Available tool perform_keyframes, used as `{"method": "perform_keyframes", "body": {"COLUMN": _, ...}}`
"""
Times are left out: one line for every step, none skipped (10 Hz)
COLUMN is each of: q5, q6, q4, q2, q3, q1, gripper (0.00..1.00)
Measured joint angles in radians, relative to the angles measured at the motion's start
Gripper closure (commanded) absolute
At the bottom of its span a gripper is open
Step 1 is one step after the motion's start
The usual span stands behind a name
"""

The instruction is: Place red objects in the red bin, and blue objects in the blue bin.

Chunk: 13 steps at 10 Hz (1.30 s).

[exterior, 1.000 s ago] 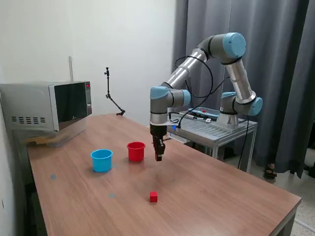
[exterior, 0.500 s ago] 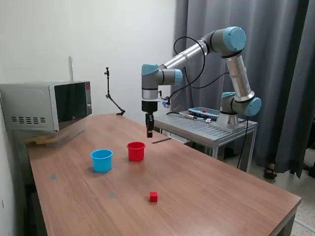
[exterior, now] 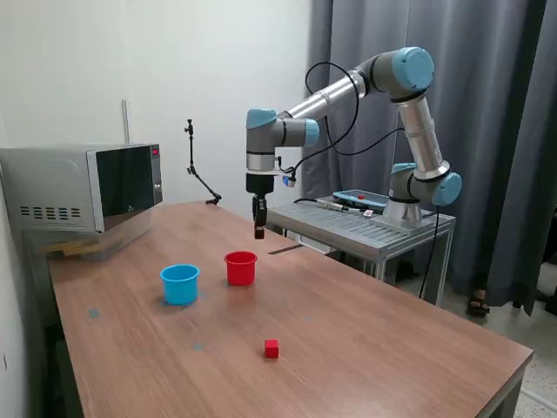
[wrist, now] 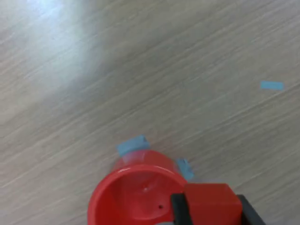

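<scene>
Red cube sits clamped in the end effector, high above the red cup. Another red cube waits on the bench; blue cubes aren't visible, perhaps already inside the blue cup.

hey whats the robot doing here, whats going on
The arm is sorting small cubes into cups by colour. Its gripper hangs above the table, over the red cup, and the wrist view shows it shut on a red cube right beside the cup's open mouth, so the cube is not yet dropped. A light blue cup stands next to the red one, and another red cube lies loose on the wooden table.
</scene>
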State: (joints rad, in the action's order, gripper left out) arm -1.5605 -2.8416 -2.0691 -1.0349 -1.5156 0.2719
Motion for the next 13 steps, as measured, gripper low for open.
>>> {"method": "perform_keyframes", "body": {"q5": 0.0, "q6": 0.0, "q4": -0.002, "q2": 0.006, "q3": 0.001, "q1": 0.011, "gripper": 1.0}}
{"method": "perform_keyframes", "body": {"q5": 0.001, "q6": 0.0, "q4": -0.005, "q2": 0.016, "q3": 0.007, "q1": 0.027, "gripper": 1.0}}
{"method": "perform_keyframes", "body": {"q5": 0.001, "q6": -0.001, "q4": -0.006, "q2": 0.027, "q3": 0.018, "q1": 0.042, "gripper": 1.0}}
{"method": "perform_keyframes", "body": {"q5": 0.002, "q6": -0.001, "q4": -0.007, "q2": 0.041, "q3": 0.031, "q1": 0.053, "gripper": 1.0}}
{"method": "perform_keyframes", "body": {"q5": 0.002, "q6": -0.001, "q4": -0.008, "q2": 0.056, "q3": 0.045, "q1": 0.059, "gripper": 1.0}}
{"method": "perform_keyframes", "body": {"q5": 0.002, "q6": -0.001, "q4": -0.008, "q2": 0.07, "q3": 0.059, "q1": 0.062, "gripper": 1.0}}
{"method": "perform_keyframes", "body": {"q5": 0.003, "q6": -0.001, "q4": -0.012, "q2": 0.082, "q3": 0.071, "q1": 0.063, "gripper": 1.0}}
{"method": "perform_keyframes", "body": {"q5": 0.004, "q6": -0.001, "q4": -0.017, "q2": 0.094, "q3": 0.079, "q1": 0.063, "gripper": 1.0}}
{"method": "perform_keyframes", "body": {"q5": 0.005, "q6": -0.001, "q4": -0.021, "q2": 0.105, "q3": 0.083, "q1": 0.064, "gripper": 1.0}}
{"method": "perform_keyframes", "body": {"q5": 0.006, "q6": -0.001, "q4": -0.024, "q2": 0.116, "q3": 0.082, "q1": 0.064, "gripper": 1.0}}
{"method": "perform_keyframes", "body": {"q5": 0.006, "q6": -0.001, "q4": -0.025, "q2": 0.124, "q3": 0.079, "q1": 0.064, "gripper": 1.0}}
{"method": "perform_keyframes", "body": {"q5": 0.006, "q6": 0.0, "q4": -0.026, "q2": 0.129, "q3": 0.076, "q1": 0.064, "gripper": 0.0}}
{"method": "perform_keyframes", "body": {"q5": 0.005, "q6": 0.003, "q4": -0.026, "q2": 0.131, "q3": 0.075, "q1": 0.064, "gripper": 0.0}}
